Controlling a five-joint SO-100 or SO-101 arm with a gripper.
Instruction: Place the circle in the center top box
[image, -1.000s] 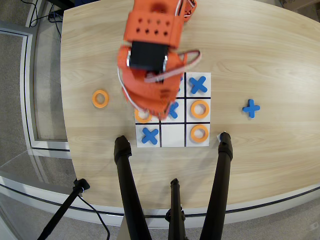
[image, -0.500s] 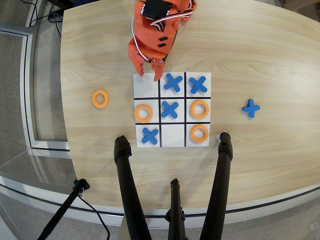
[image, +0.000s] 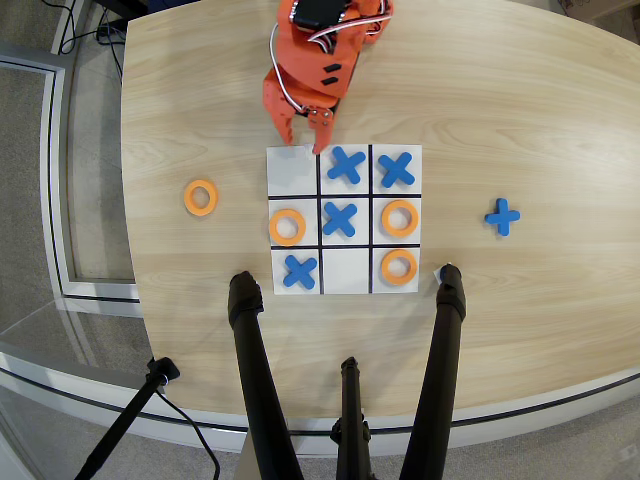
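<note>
An orange ring (image: 201, 197) lies on the wooden table, left of the white 3x3 board (image: 294, 172). Three identical rings lie on the board: one in the middle-left cell (image: 287, 227), one in the middle-right cell (image: 400, 218) and one in the bottom-right cell (image: 399, 266). The middle cell of the row farthest from the arm's base (image: 345, 272) is white and holds nothing. My orange gripper (image: 304, 142) hangs over the board's edge nearest the base, by the top-left cell. Its jaws are apart and hold nothing.
Blue crosses lie in several cells (image: 346, 164) (image: 397, 169) (image: 340, 218) (image: 300, 271), and one lies on the table to the right (image: 503, 216). Black tripod legs (image: 255, 360) (image: 443, 330) rise over the table's lower edge, close to the board's bottom corners.
</note>
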